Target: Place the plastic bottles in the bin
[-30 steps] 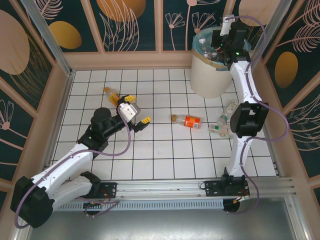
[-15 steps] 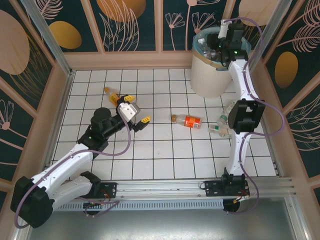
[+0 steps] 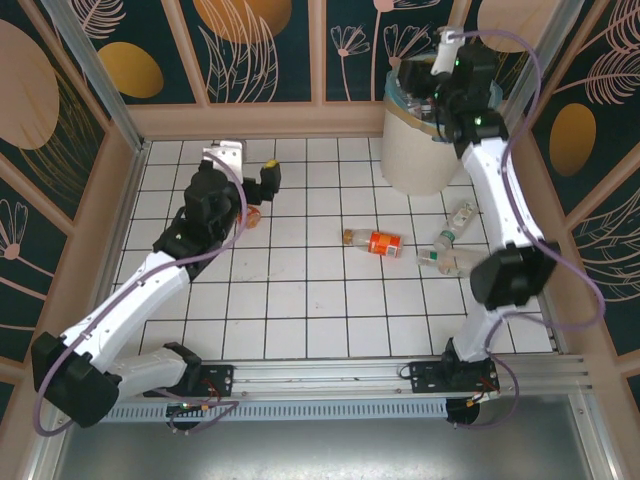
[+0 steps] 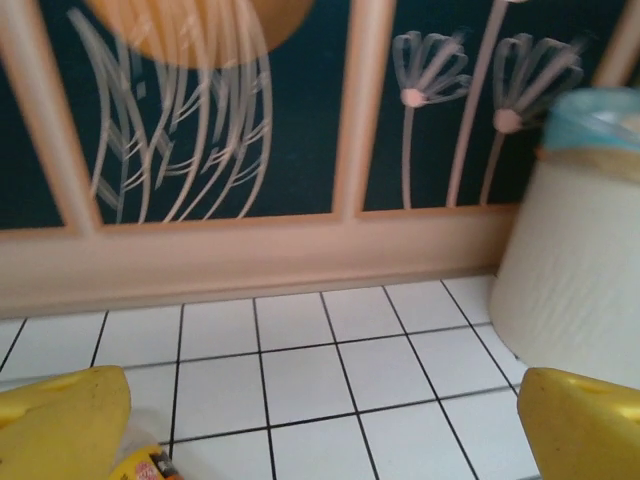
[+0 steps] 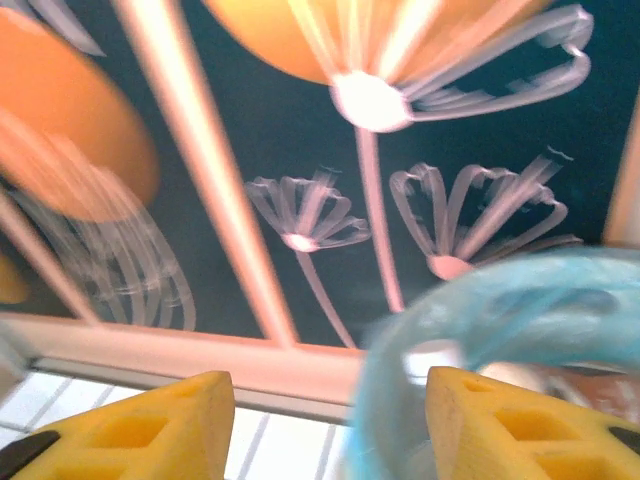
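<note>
The left arm runs up from its base at 7 o'clock of the white tiled floor [image 3: 300,300] and stretches out long toward 10 o'clock, wrist raised and aimed at the painted back wall [image 4: 200,150]. The left gripper [image 4: 320,435] is spread wide, with nothing between its yellow fingertips [image 4: 60,425]. From above, a small orange bottle [image 3: 250,212] lies on the tiles just under that wrist. The left wrist camera catches only a corner of its label, close beside the left fingertip. Just past the centre of the floor, toward 2 o'clock, an orange-labelled bottle [image 3: 377,241] lies on its side, well apart from both arms. At 3 o'clock two clear bottles [image 3: 445,256] lie near each other, close to the right arm's elbow. That arm climbs from its base at 5 o'clock, bends at the elbow, and sends its forearm up to 1 o'clock, where the cream bin [image 3: 420,150] stands upright against the back wall. The right gripper [image 5: 330,428] hangs over the bin's mouth. Its wrist camera shows the yellow fingers part-way apart with nothing between them and the light blue bag [image 5: 480,320] as a blur beneath the right one. The overhead view shows a few clear bottles in the bin [image 3: 408,88], resting inside the bag.
</note>
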`<state>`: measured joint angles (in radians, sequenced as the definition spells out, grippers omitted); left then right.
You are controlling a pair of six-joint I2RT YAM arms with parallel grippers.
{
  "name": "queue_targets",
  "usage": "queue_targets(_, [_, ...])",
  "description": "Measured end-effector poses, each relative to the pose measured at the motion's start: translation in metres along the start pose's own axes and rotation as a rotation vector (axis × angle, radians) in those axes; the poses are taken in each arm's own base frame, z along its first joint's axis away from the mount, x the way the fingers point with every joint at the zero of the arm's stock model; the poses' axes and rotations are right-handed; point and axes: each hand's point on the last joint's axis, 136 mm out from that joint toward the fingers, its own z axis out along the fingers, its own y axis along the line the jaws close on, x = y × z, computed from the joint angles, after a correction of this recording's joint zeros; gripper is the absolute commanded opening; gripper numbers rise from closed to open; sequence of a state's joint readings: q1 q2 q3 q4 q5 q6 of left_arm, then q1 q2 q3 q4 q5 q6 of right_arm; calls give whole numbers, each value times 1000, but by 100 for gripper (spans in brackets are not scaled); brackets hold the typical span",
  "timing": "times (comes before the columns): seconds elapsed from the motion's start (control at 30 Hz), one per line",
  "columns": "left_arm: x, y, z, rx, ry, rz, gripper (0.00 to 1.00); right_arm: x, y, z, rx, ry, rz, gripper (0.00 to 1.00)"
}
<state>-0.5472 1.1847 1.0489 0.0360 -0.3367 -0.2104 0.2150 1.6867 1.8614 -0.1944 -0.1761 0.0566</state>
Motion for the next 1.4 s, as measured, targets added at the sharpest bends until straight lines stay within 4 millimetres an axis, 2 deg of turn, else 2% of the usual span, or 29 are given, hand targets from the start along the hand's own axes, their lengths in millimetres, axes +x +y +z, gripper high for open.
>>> queue_targets(0.07, [10,9,11,-57,59,-69,99,-1,45,-34,-67,-44,-21,54])
queue_targets(0.13, [29,21,24,-106,132,-122,99,5,77,-63,-134,-70,-28,54])
queue_targets(0.17, [41,30,31,-135,174,-150,99,10,87,-76,-153,-81,-26,54])
queue_targets(0.27, [77,67,47,-225,284,-242,99,36,100,-105,-185,-81,-22,54])
queue_targets(0.4, [111,114,58,-325,370,-368,99,91,105,-130,-208,-5,-15,54])
queue_targets(0.47, [126,130,62,-362,404,-413,99,115,103,-139,-206,39,-6,54])
queue_targets(0.53, [141,139,67,-378,439,-447,99,129,98,-148,-198,64,2,54])
queue_targets(0.63, [167,143,75,-385,504,-488,99,142,94,-163,-194,77,6,54])
queue_targets(0.83, [229,138,90,-371,661,-544,93,148,90,-185,-193,60,10,55])
queue_targets(0.93, [259,135,93,-359,739,-565,86,150,89,-188,-193,61,9,55])
queue_targets(1.0, [271,134,94,-357,769,-568,80,151,89,-188,-193,63,9,55])
queue_targets(1.1, [283,133,94,-352,803,-561,74,156,88,-188,-191,74,9,55])
queue_targets(1.23, [285,133,93,-343,811,-536,58,167,87,-186,-187,97,14,56])
queue_targets(1.33, [283,133,95,-331,807,-516,51,172,86,-185,-186,108,25,56])
queue_targets(1.4, [281,133,95,-324,806,-500,51,172,86,-185,-188,108,28,55])
